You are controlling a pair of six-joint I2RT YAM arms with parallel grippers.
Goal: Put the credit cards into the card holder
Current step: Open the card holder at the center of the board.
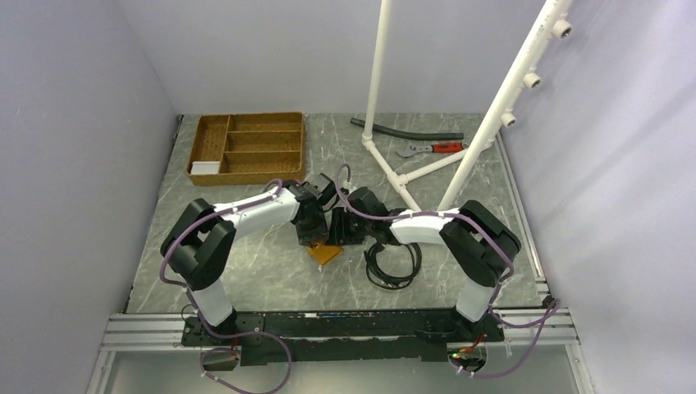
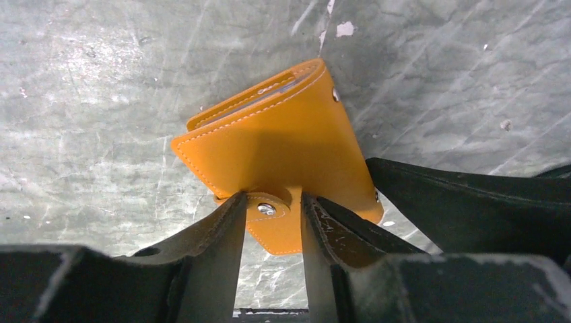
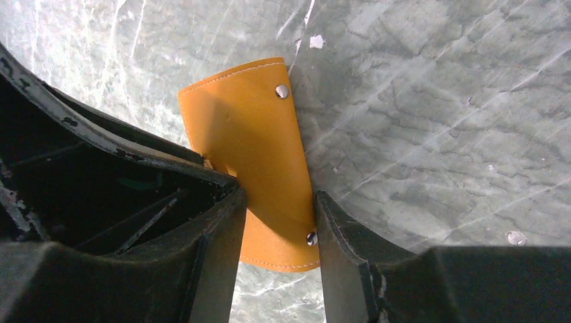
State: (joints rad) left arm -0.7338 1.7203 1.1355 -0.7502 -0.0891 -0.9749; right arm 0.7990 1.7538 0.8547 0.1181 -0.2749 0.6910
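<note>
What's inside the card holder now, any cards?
The card holder is folded almost shut. Only a thin pale strip shows in the gap at its far edge; the orange cover hides the pockets, so cards cannot be confirmed.

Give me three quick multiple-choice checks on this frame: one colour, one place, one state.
1. What colour is the card holder?
A. black
B. pale blue
C. orange

2. Where does the whitish card lie?
A. in the left compartment of the wooden tray
B. on top of the card holder
C. on the floor beside the table

3. How does the card holder sit?
A. spread open flat, pockets up
B. folded over, outer face showing
C. standing on end in the tray

Answers:
1 C: both wrist views show orange leather.
2 A: the top view shows it at the near end of that compartment.
3 B: the left wrist view shows its two leaves lying together, with the snap tab between the tips of the left claw.
</note>
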